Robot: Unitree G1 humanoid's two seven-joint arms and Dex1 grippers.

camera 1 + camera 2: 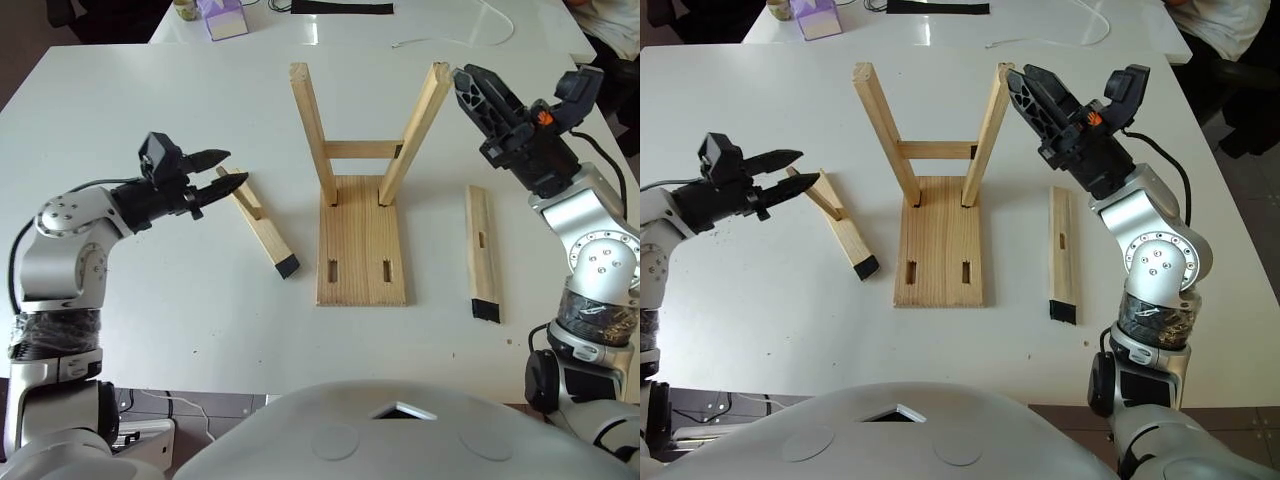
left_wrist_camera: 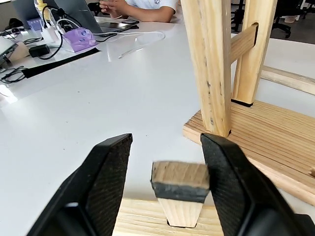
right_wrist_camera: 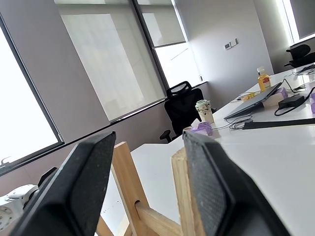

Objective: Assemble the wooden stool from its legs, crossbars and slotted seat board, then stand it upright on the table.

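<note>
The slotted seat board (image 1: 362, 262) lies flat mid-table. Two legs (image 1: 313, 130) (image 1: 415, 128) stand in its far slots, joined by a crossbar (image 1: 360, 150). To its left lies a loose leg (image 1: 268, 232) with a short crossbar stub (image 2: 179, 189). My left gripper (image 1: 235, 166) is open at that leg's far end, the stub between its fingers (image 2: 106, 177) without contact. Another loose leg (image 1: 482, 252) lies right of the board. My right gripper (image 1: 462, 80) is open beside the right standing leg's top (image 3: 183, 196), which shows between its fingers (image 3: 88, 182).
At the table's far edge are a purple tissue box (image 1: 222, 18), a black strip (image 1: 340, 7) and a white cable (image 1: 450, 40). Bare white tabletop (image 1: 150, 300) runs along the front and left. Laptops and cables (image 2: 44, 34) sit on the desk behind.
</note>
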